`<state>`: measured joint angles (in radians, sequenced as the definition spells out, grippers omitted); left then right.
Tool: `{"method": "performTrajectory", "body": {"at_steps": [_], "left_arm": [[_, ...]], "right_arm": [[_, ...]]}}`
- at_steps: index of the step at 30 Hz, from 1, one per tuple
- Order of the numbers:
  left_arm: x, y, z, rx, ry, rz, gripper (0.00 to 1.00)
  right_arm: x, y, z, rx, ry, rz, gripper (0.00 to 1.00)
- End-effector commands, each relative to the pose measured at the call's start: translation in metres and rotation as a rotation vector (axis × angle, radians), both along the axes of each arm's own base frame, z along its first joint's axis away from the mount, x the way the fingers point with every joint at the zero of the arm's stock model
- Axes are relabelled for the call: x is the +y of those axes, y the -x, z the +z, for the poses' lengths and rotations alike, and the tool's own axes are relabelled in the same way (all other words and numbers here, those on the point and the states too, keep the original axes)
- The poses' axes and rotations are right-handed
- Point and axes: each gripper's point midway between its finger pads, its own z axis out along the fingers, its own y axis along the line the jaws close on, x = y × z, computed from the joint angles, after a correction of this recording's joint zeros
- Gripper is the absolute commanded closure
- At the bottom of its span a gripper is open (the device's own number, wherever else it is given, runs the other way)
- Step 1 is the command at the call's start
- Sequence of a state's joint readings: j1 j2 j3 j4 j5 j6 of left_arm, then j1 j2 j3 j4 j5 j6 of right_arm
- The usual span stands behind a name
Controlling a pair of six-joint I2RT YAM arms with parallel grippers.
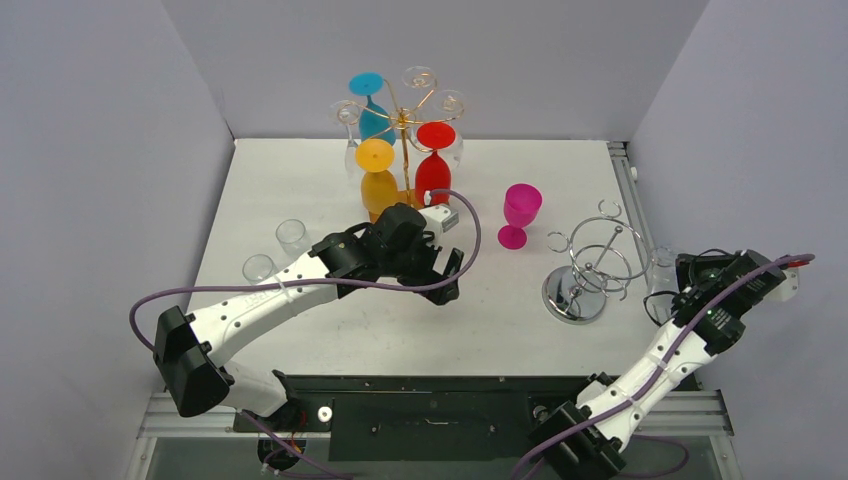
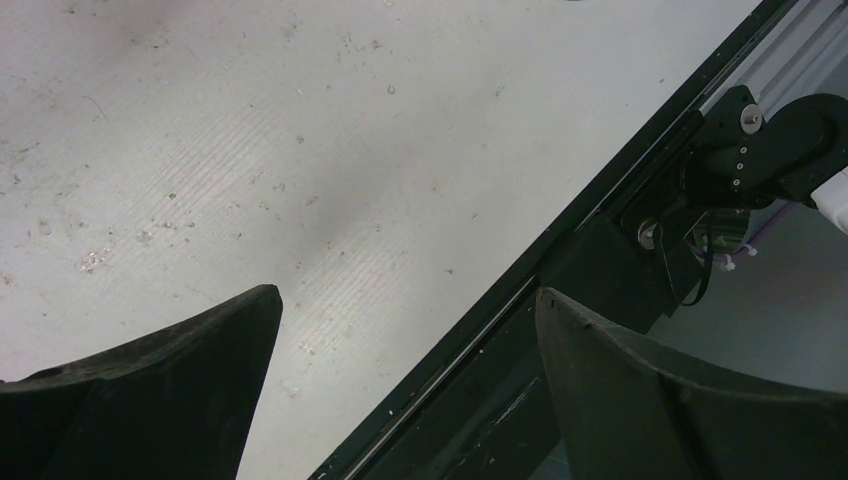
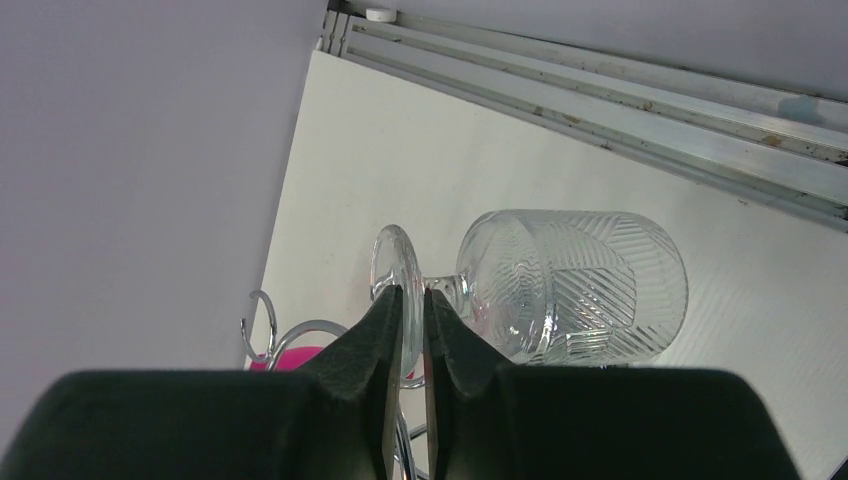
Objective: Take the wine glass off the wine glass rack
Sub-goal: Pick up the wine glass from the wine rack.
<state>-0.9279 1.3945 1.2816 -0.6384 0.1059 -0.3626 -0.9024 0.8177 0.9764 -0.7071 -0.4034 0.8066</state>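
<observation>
**Clear wine glass held by its foot, well away from the gold rack**

A white surface [image 1: 330,180] fills the room's work area, with two arms bolted at its near edge. At the back centre stands the wine glass rack [image 1: 403,118], tall gold wire on a wooden base. A blue glass [image 1: 372,110], a yellow glass [image 1: 378,180] and a red glass [image 1: 433,165] hang from it, with some clear ones.

To the right is a shorter chrome stand [image 1: 570,297]. Just beside it the right gripper [image 3: 412,292] is clamped on the flat foot of a clear, cut-pattern wine glass [image 3: 570,285]. I take this to be the glass of the task, already free of the rack. I cannot tell whether it rests on the surface.

To finish well, the arm should carry it to bare surface with the grip firm on the thin foot. It should part the fingers only once the glass rests steady.

The chrome stand's wire loops sit very near the glass and could snag it (the likeliest obstacle). A pink glass [image 1: 520,208] stands just beyond the chrome stand.

The left gripper [image 2: 408,292] hangs over bare surface in front of the rack, fingers wide apart, holding nothing. Two small clear tumblers, one [image 1: 292,236] behind the other [image 1: 258,268], stand far left, out of the way.
</observation>
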Motion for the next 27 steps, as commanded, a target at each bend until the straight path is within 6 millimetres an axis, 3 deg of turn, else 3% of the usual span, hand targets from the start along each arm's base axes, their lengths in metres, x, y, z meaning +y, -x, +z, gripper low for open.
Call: {"method": "performTrajectory", "body": {"at_steps": [1, 27], "left_arm": [[-0.006, -0.002, 0.016, -0.035, 0.061, -0.004, 0.04], [-0.005, -0.006, 0.017, -0.035, 0.06, 0.012, 0.04]], "right_arm": [[-0.01, -0.001, 0.028, -0.103, 0.112, -0.052, 1.0], [-0.009, 0.012, 0.056, -0.125, 0.168, -0.116, 1.0]]}}
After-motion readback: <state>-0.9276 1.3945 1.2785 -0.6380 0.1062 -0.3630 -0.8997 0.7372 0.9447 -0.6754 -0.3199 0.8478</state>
